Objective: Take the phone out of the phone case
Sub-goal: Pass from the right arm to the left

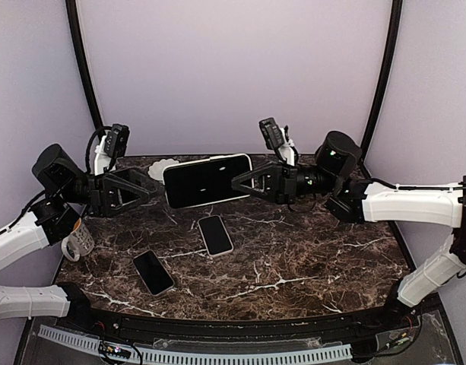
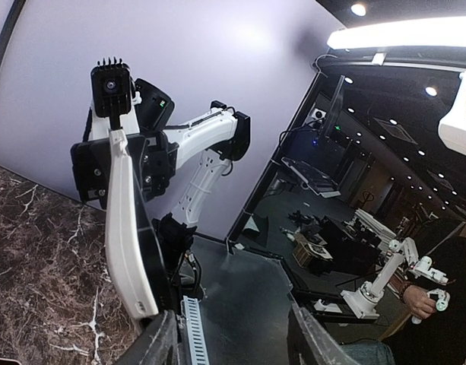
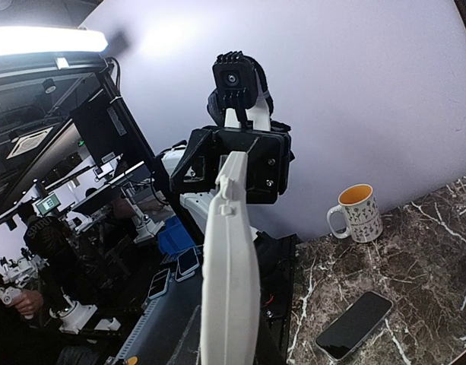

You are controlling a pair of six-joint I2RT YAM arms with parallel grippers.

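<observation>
1. We see the right gripper (image 1: 236, 183) clamped on the right end of the white phone case (image 3: 229, 258), held up off the table (image 1: 309, 251).
2. We see the phone (image 1: 206, 182) sitting inside the case.
3. We see the left gripper (image 1: 153, 187) with jaws apart at the case's left end; we can't tell if it touches.

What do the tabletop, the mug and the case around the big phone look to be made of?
Tabletop: dark brown stone or a stone-look laminate, with white veins and a slight gloss. Mug: probably glazed ceramic, white with a small dark pattern, orange inside. Case: white matte plastic or rubber, judging by its smooth, rounded edge.
</observation>
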